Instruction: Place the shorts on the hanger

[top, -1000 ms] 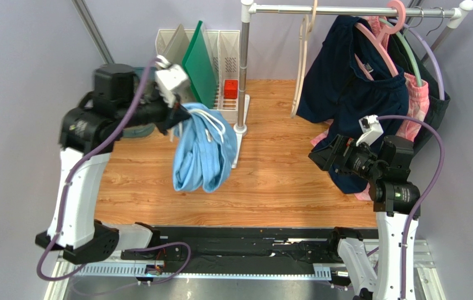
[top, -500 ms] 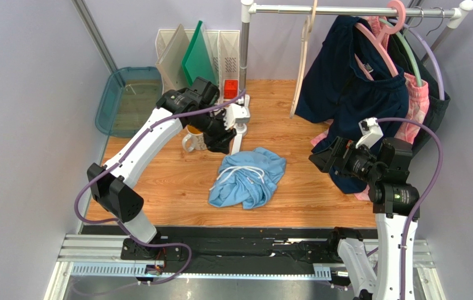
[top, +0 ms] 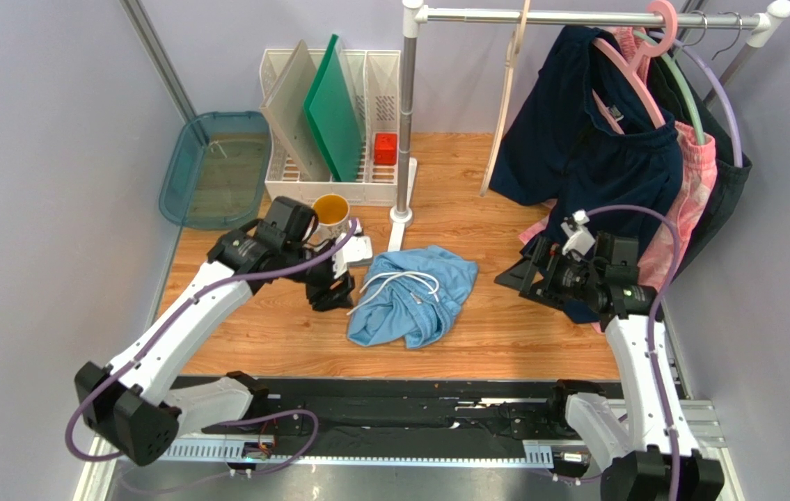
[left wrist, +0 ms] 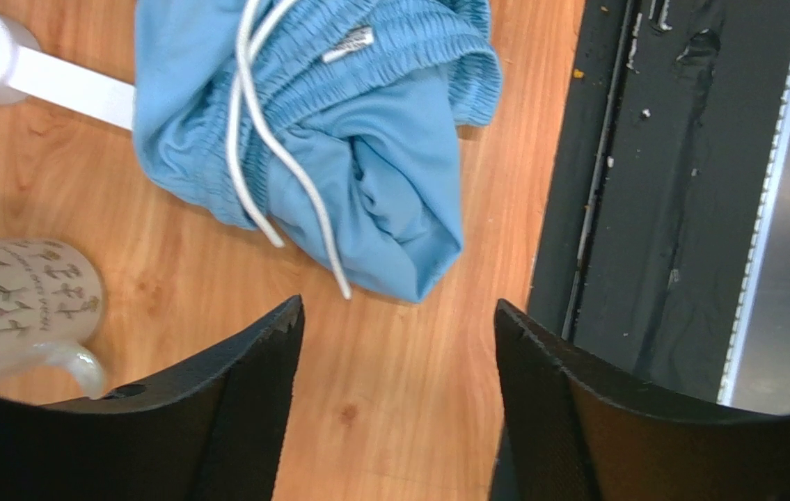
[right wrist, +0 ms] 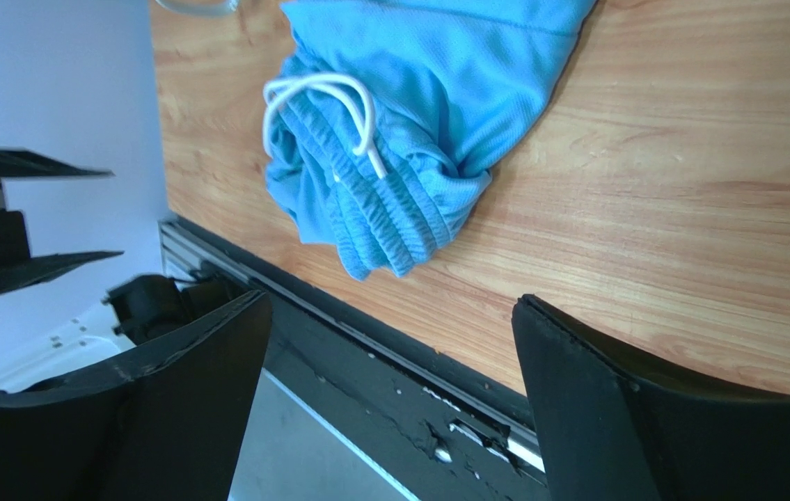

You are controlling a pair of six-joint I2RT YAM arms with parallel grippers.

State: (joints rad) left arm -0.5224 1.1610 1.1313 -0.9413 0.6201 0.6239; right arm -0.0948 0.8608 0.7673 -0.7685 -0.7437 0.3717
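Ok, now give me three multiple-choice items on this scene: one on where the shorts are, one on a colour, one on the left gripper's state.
1. Where are the shorts? A in the teal bin; B crumpled on the table; C draped over the rail.
2. What colour is their drawstring? A red; B black; C white.
3. The left gripper is: A open and empty; B shut on the shorts; C shut on the mug.
Answers: B, they lie bunched on the wood; C, a white cord crosses the blue fabric; A, its fingers stand apart with only table between.
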